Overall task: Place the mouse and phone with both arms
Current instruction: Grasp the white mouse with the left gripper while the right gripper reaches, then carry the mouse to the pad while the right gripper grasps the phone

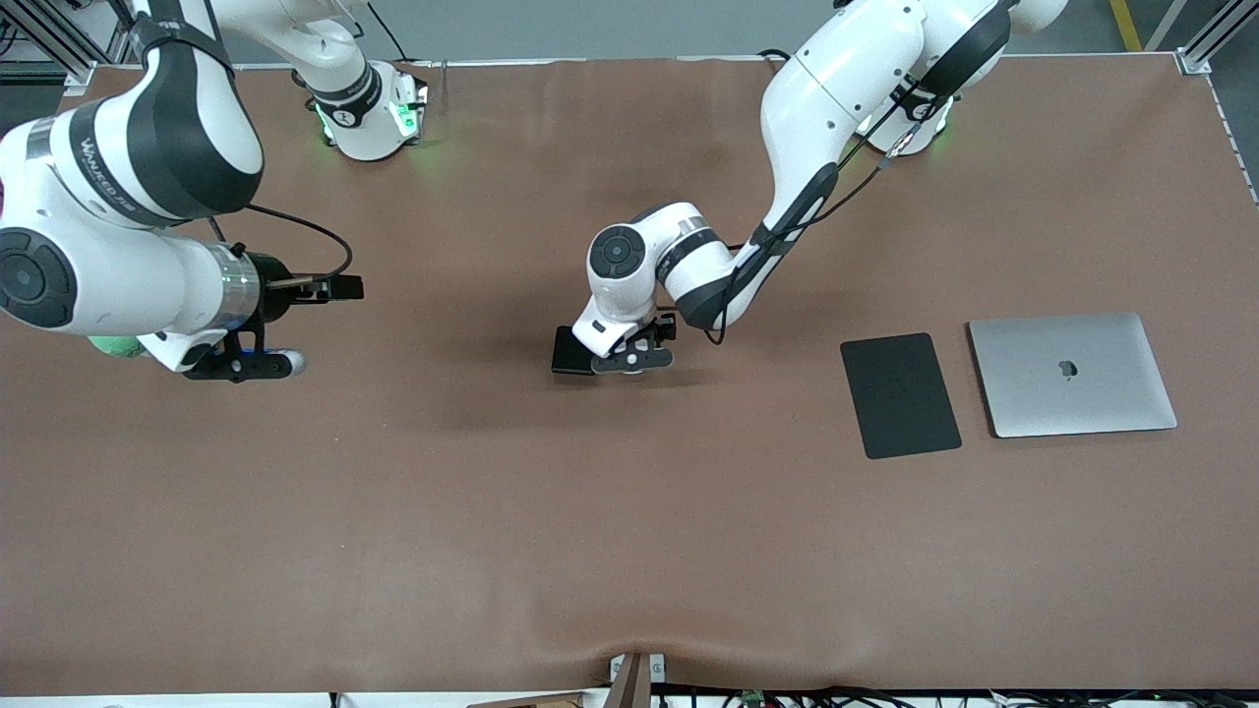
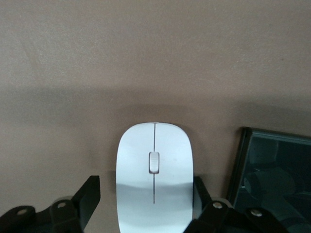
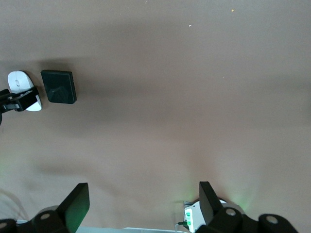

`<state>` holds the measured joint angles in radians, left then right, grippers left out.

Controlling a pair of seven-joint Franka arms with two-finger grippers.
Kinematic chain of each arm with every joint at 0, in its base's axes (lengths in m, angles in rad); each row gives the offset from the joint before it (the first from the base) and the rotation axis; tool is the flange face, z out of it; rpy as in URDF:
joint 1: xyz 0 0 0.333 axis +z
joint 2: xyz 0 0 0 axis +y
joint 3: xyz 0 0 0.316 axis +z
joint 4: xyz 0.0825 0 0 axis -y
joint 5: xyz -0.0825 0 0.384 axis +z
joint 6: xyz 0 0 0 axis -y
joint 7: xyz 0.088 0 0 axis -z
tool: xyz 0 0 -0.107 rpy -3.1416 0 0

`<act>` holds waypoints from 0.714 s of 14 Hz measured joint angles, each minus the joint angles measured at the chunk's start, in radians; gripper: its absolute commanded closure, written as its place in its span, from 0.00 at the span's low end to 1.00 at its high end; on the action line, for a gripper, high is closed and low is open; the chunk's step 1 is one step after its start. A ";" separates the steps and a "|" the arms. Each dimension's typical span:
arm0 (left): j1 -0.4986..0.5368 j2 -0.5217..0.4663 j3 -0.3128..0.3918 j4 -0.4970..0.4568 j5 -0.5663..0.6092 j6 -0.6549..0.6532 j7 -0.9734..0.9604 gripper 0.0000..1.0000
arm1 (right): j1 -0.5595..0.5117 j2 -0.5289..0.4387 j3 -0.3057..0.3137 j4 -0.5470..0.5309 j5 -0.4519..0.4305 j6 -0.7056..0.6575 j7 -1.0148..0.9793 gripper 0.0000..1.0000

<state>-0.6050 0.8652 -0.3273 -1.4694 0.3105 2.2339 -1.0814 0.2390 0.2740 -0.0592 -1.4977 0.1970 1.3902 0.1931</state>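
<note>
1. We are seeing the mouse [image 2: 154, 182] lying on the worktop [image 1: 492, 511] mid-table, the phone [image 2: 272, 177] just beside it.
2. We are straddling the mouse with the left pincer [image 2: 146, 204], its fingers partly closed, one side touching, to grip it.
3. The right pincer [image 3: 141, 204] is waiting wide open, empty, over its own end.

The left arm [image 1: 836, 108] reaches out from its base at the table's edge along the robots' side, toward the middle of the tabletop, elbow high and wrist bent straight down. The left gripper [image 2: 146, 204] sits low at the table surface, its fingers [image 2: 87, 196] spread with a gap on one side. The right arm [image 1: 128, 197] waits folded over its own end of the table. The right gripper [image 3: 141, 206] hangs up in the air, its fingers [image 3: 77, 204] wide apart and empty.
</note>
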 measured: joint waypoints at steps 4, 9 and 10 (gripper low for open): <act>-0.011 0.009 0.000 0.001 0.000 0.002 0.000 0.84 | 0.011 0.001 0.000 -0.005 0.028 0.039 0.042 0.00; -0.004 0.003 0.005 0.011 0.057 0.002 0.000 1.00 | 0.099 0.030 0.002 -0.020 0.034 0.132 0.160 0.00; 0.000 -0.003 0.006 0.014 0.061 0.001 0.000 1.00 | 0.117 0.038 0.002 -0.034 0.034 0.167 0.184 0.00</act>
<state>-0.6050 0.8626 -0.3216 -1.4549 0.3714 2.2349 -1.0814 0.3562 0.3119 -0.0574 -1.5322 0.2309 1.5570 0.3768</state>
